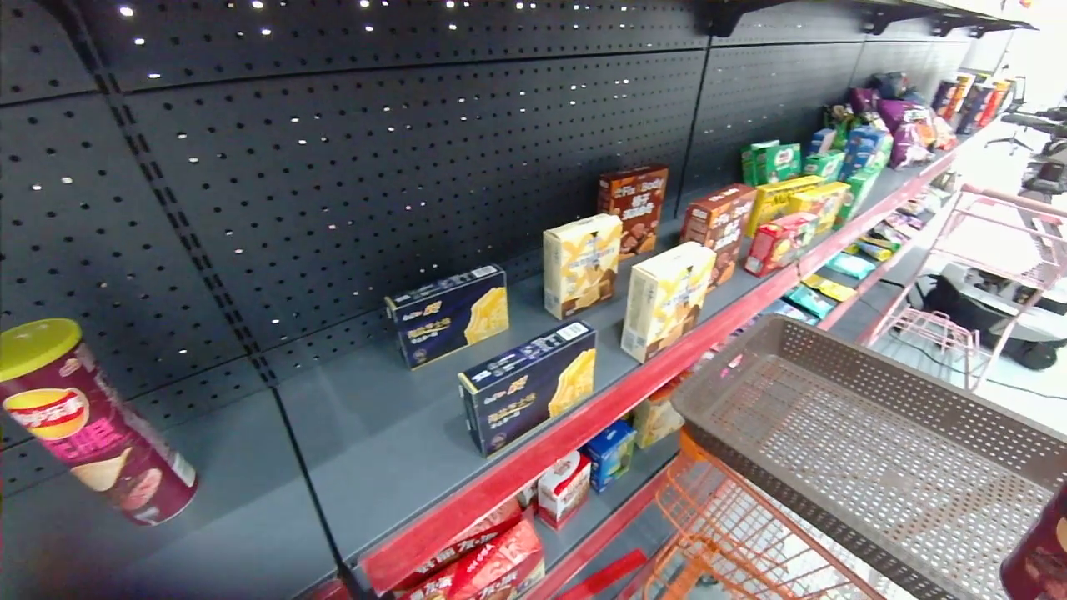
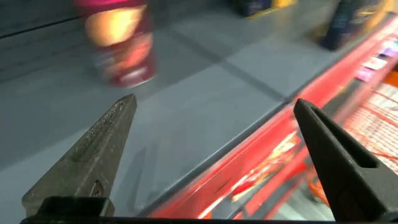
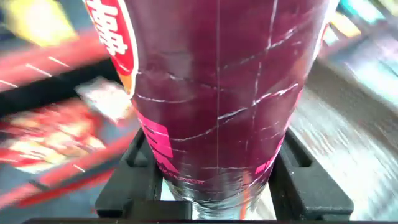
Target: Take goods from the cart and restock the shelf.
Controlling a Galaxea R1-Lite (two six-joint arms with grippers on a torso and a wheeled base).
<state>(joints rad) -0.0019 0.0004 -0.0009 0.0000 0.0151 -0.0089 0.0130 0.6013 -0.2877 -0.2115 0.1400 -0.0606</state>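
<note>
1. Shelved crisp can (image 1: 92,425): magenta tube with a yellow-green lid. It stands lid-up at the far left of the grey shelf (image 1: 375,433), well apart from the other stock.
2. Left hand (image 2: 214,104): fingers spread wide with nothing between them, over the shelf near that can.
3. Boxed goods, mid-shelf: two navy boxes (image 1: 527,385) and two yellow boxes (image 1: 667,300), each pair standing one behind the other.
4. Brown perforated basket (image 1: 875,433), set on top of the orange cart (image 1: 733,533).
5. Held crisp can (image 3: 217,93), at the far right by the basket. The right hand (image 3: 214,186) pinches it, one finger on each side of the tube.

Handling, as judged:
- The can is light, with a stiff cardboard wall.
- Its glossy skin is likely somewhat slippery, and the contents are brittle.
- It is tall and narrow, so it tips easily.
- Best held across the tube's body, firmly but without denting it.
- It should be set flat on its base beside the shelved can.
</note>
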